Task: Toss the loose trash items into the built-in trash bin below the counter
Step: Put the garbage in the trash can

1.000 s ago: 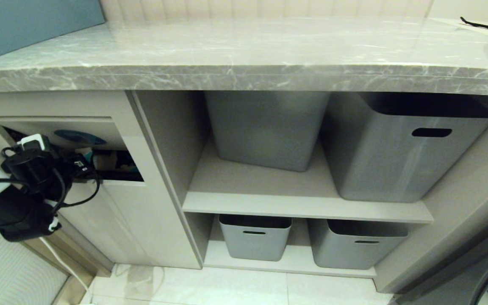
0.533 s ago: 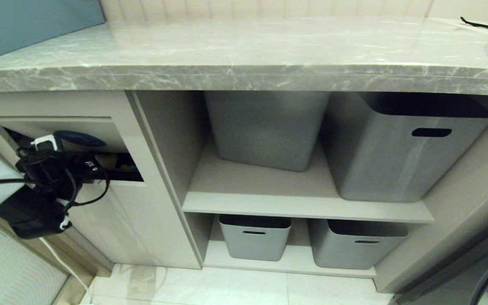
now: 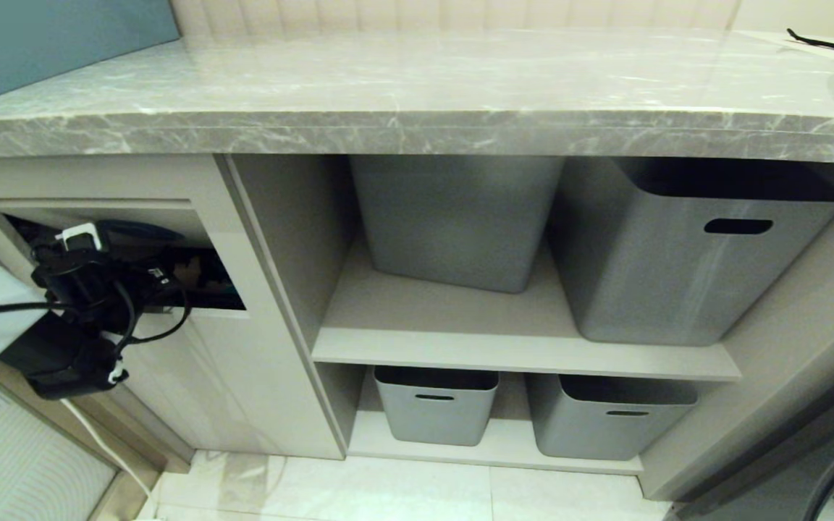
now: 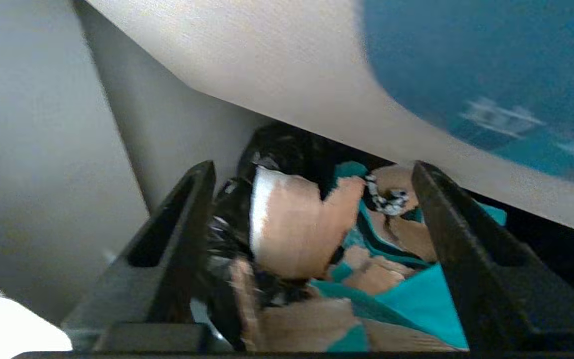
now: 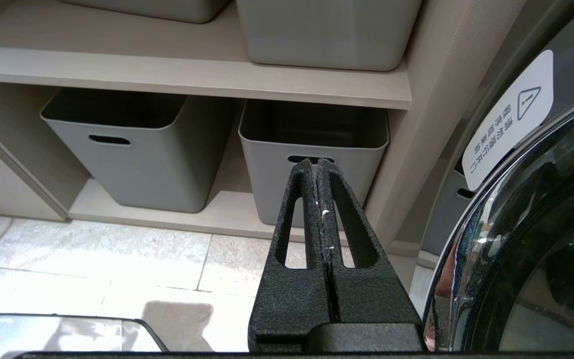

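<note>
Tool (image 4: 312, 174) above brown-and-teal scraps (image 4: 297, 229)

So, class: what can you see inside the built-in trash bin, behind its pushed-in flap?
Inside the built-in trash bin, the left wrist view shows torn brown cardboard scraps with teal patches on black liner, between the open left gripper's fingers. The flap covers everything deeper.

Four grey tubs (image 3: 677, 253) on shelves (image 3: 518, 347) — tiled floor (image 3: 402, 492) below.
</note>
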Robot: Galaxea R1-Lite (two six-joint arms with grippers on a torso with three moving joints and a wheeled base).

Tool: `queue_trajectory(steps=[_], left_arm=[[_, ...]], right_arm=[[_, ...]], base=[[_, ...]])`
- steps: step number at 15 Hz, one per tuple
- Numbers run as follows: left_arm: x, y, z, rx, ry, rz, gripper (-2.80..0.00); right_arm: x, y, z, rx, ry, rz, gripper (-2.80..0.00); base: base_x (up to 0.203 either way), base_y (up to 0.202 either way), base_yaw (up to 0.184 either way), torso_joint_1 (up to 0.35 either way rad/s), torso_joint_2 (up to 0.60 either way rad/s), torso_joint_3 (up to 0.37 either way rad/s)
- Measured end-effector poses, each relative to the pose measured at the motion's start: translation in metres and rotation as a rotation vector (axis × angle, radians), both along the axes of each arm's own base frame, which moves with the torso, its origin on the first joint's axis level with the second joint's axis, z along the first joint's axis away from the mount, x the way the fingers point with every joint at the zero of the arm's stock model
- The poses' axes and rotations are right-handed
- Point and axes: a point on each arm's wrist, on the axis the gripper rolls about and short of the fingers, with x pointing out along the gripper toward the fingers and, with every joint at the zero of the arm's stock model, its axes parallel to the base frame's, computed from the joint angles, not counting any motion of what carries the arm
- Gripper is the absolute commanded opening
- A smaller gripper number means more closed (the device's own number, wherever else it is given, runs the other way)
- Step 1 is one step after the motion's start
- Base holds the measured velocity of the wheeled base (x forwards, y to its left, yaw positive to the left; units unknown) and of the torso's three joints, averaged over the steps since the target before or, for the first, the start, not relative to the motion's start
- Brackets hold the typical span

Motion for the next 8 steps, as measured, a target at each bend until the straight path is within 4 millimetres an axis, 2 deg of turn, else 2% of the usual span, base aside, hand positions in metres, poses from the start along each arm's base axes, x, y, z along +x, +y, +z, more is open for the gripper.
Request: queue_trajectory(steps=[4,8], left_arm=[[-0.003,-0.019,-0.007,-0.020,0.041,-0.035,0.00],[0.006,-0.042,-0.009,-0.129,0.073,-0.094,0.00]], right_arm=[[0.000,0.000,0.000,0.000,0.000,0.000,-2.80],[0.000,0.000,0.000,0.000,0.000,0.000,-2.80]], base=[[0.000,0.000,0.000,0.000,0.00,0.000],[0.000,0.000,0.000,0.000,0.00,0.000]])
